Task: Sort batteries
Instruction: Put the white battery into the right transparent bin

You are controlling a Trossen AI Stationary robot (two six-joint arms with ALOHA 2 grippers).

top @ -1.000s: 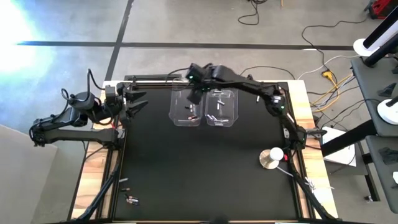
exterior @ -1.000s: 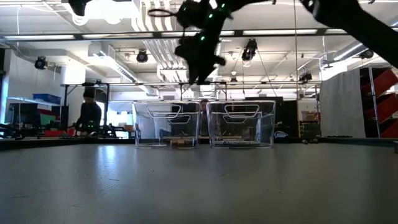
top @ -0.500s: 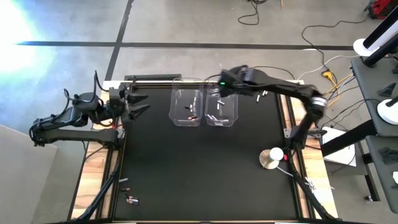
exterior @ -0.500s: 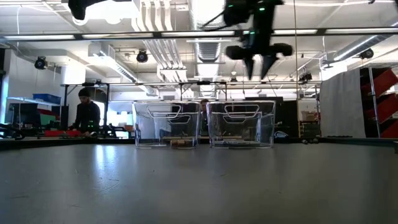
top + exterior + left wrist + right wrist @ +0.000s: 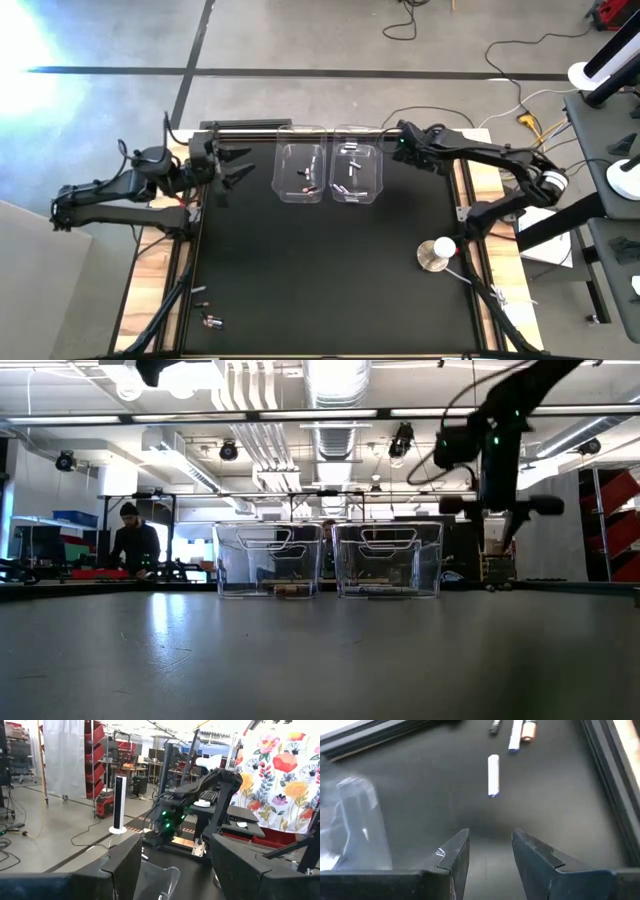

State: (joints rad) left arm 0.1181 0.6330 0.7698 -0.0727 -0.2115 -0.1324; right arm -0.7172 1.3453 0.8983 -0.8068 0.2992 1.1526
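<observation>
Several loose batteries lie on the black mat near its far right corner: a silver-white one [image 5: 493, 775], another [image 5: 515, 735] and a copper-ended one [image 5: 529, 730]. My right gripper [image 5: 490, 845] [image 5: 398, 148] hangs open above the mat just short of them, tipped steeply down, with nothing between its fingers. Beside it stand two clear bins. The left bin [image 5: 300, 172] and the right bin [image 5: 357, 172] each hold a few batteries. My left gripper [image 5: 238, 165] [image 5: 175, 865] stays open and level at the table's left, pointing toward the bins.
A round white-and-metal disc [image 5: 435, 255] sits near the table's right edge. A few small batteries [image 5: 205, 320] lie by the near left corner. Bare black mat [image 5: 320, 270] fills the middle. A person [image 5: 130, 545] stands far behind the table.
My right gripper has swung from above the left bin toward the table's right edge, past the right bin, and has come down toward the mat at the far right. Its wrist has rolled on the way. My left gripper has edged a little toward the bins.
</observation>
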